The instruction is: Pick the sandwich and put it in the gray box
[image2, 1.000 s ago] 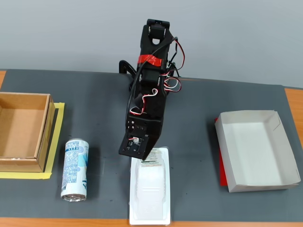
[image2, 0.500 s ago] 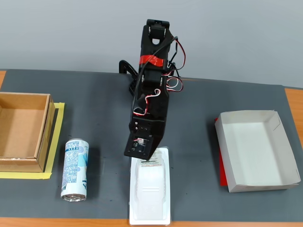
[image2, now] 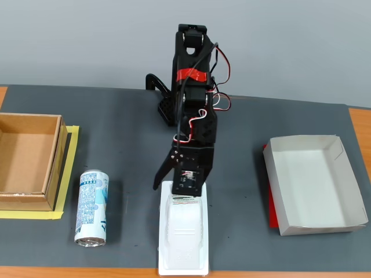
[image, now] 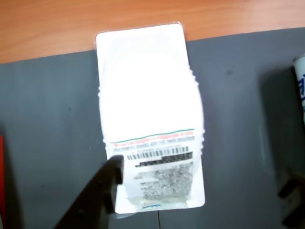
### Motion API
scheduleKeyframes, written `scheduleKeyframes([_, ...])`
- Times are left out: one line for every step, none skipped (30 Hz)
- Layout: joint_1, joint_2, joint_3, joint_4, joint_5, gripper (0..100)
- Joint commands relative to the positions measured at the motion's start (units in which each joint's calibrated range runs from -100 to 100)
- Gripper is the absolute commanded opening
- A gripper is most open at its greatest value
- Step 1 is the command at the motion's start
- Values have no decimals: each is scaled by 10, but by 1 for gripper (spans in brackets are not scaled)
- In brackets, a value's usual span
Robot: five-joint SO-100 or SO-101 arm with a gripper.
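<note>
1. While the sandwich [image: 148,117] fills the centre of the wrist view, lying flat on the dark grey mat [image: 47,119], its label end sits toward the bottom of the frame. One black finger [image: 97,191] rises from the lower left and overlaps the package's lower left corner; the other is at the lower right edge, well clear. Gripper [image: 198,191] stands wide open, holding nothing.
2. Wrist view, right edge: a sliver of the drink can [image: 300,83].
3. Fixed view: arm [image2: 194,104] bends down at centre, gripper [image2: 182,188] poised over the sandwich's [image2: 184,240] upper end at bottom centre.
4. Fixed view: gray box [image2: 342,174] at right, empty; can [image2: 93,207] and brown cardboard box [image2: 29,162] at left.
5. Judgement: still the approach stage. Grasp, lift, carry and release all remain.
</note>
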Motion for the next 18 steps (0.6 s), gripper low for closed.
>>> scheduleKeyframes([-10, -4, -30, -7, 2, 37])
scheduleKeyframes([-12, -3, -30, -7, 2, 37])
scheduleKeyframes([-15, -3, -30, -7, 2, 37])
scheduleKeyframes([-16, -2, -30, -7, 2, 37])
scheduleKeyframes([-17, -2, -30, -7, 2, 37])
scheduleKeyframes([-19, -2, -30, -7, 3, 37])
scheduleKeyframes([-20, -1, -30, -7, 3, 37])
scheduleKeyframes([-23, -1, -30, -7, 5, 37])
scheduleKeyframes([-23, 2, -30, -7, 9, 37])
scheduleKeyframes([-23, 7, -30, -8, 10, 37])
scheduleKeyframes([-23, 15, -34, -9, 10, 37])
scheduleKeyframes([-23, 24, -40, -11, 10, 37])
scheduleKeyframes([-23, 34, -48, -12, 10, 37])
scheduleKeyframes([-23, 44, -59, -12, 9, 37])
scheduleKeyframes([-23, 56, -71, -12, 9, 37])
scheduleKeyframes([-23, 68, -83, -12, 9, 37])
scheduleKeyframes([-23, 80, -94, -12, 9, 37])
scheduleKeyframes([-23, 92, -107, -11, 9, 37])
